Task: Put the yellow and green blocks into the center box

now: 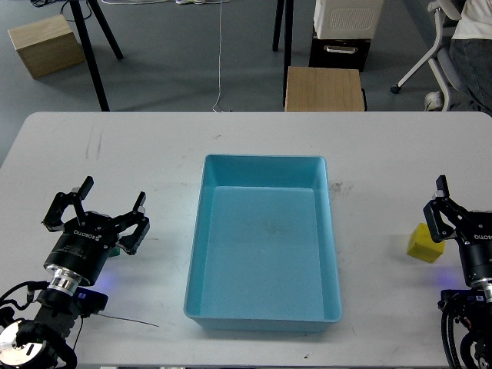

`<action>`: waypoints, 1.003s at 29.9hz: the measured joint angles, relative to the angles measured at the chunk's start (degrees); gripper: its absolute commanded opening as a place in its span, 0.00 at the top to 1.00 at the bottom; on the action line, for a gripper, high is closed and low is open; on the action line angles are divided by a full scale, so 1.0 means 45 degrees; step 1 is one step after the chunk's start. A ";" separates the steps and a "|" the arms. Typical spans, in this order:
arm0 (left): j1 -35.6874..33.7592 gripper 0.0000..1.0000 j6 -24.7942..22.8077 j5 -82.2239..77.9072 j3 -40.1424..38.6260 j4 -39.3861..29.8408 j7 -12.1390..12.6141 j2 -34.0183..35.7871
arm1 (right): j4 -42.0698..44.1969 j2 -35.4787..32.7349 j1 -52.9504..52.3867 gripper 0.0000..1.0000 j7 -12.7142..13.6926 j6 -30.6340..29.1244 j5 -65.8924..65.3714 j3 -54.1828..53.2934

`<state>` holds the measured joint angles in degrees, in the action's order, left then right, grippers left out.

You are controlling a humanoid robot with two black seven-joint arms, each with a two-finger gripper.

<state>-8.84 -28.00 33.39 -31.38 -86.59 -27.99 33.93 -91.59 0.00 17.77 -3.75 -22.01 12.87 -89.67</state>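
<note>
The light blue center box [330, 231] lies in the middle of the white table with nothing inside. A yellow block [424, 243] rests on the table to its right, just left of and well below the near finger of my right gripper [465, 219], which stands open and is partly cut off by the view's edge. On the left, my left gripper [100, 214] hovers open with its fingers spread wide. A sliver of the green block [114, 250] shows beneath its right finger; most of the block is hidden.
The white table [254, 134] ends close to the bottom of the view. Behind it on the floor are tan wooden boxes [323, 88], black stand legs [92, 46] and an office chair [442, 46].
</note>
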 measured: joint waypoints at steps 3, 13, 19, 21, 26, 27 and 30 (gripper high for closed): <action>-0.0001 0.00 0.0000 0.0000 -0.0008 0.0018 0.0000 -0.0001 | 0.0118 0.0000 0.0074 0.01 -0.0006 -0.0045 -0.0014 -0.0029; -0.0012 0.00 0.0000 -0.0010 -0.0019 0.0038 0.0000 0.0047 | 0.0929 -0.0509 -0.0920 0.01 -0.0008 -0.0385 -0.2146 -0.0500; -0.0014 0.00 0.0000 -0.0015 -0.0139 0.0073 0.0000 0.0051 | 0.1560 -0.2112 -0.3076 0.01 -0.0025 -0.0365 -0.6065 -0.0891; -0.0014 0.00 0.0000 -0.0017 -0.0164 0.0118 0.0000 0.0043 | 0.1582 -0.2680 -0.3964 0.01 -0.0124 -0.0324 -0.7759 -0.1025; -0.0015 0.00 0.0000 -0.0018 -0.0189 0.0190 -0.0001 0.0038 | 0.1525 -0.4255 -0.6462 0.01 -0.1509 -0.0306 -1.3108 -0.0894; -0.0017 0.00 0.0000 -0.0018 -0.0191 0.0193 0.0000 0.0038 | 0.1539 -0.4640 -0.6982 0.01 -0.1911 -0.0291 -1.4207 -0.0669; -0.0027 0.00 0.0000 -0.0013 -0.0195 0.0199 0.0000 0.0041 | 0.1647 -0.6061 -0.8497 0.01 -0.3488 -0.0197 -1.7672 0.0748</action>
<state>-8.96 -28.00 33.33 -32.26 -85.70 -28.00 34.12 -84.18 -27.27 -20.47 -19.45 -22.90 -66.66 -86.30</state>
